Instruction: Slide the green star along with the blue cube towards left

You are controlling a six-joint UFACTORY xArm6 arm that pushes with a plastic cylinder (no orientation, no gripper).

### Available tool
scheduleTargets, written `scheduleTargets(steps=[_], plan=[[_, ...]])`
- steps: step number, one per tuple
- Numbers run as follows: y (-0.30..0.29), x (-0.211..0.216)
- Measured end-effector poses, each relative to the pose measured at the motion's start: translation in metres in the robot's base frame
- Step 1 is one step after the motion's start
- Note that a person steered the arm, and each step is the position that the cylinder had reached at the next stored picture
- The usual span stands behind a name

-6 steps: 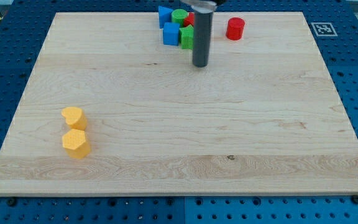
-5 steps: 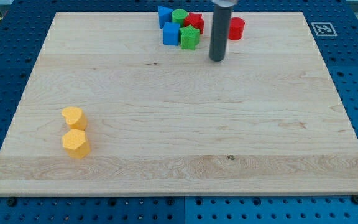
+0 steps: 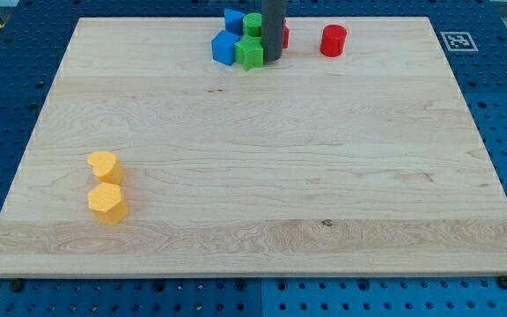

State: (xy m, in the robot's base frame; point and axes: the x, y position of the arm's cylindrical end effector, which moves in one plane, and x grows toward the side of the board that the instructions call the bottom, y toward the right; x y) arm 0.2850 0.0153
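The green star (image 3: 250, 53) lies near the board's top edge, with the blue cube (image 3: 225, 47) touching its left side. My tip (image 3: 271, 59) stands right against the star's right side. Behind them are a blue triangular block (image 3: 233, 19) and a green cylinder (image 3: 253, 24). A red block (image 3: 284, 35) is mostly hidden behind the rod.
A red cylinder (image 3: 333, 40) stands apart at the view's top right. A yellow heart-shaped block (image 3: 104, 165) and a yellow hexagonal block (image 3: 107, 203) sit at the lower left. The wooden board (image 3: 262, 176) lies on a blue perforated table.
My tip swung right, then came back left against the green star. The star and the blue cube have slid a little to the left.
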Motion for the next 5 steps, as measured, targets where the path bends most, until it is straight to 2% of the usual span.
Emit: scheduleTargets(steps=[3, 4, 5], plan=[[-0.040, 0.008], [-0.030, 0.007], [-0.030, -0.023]])
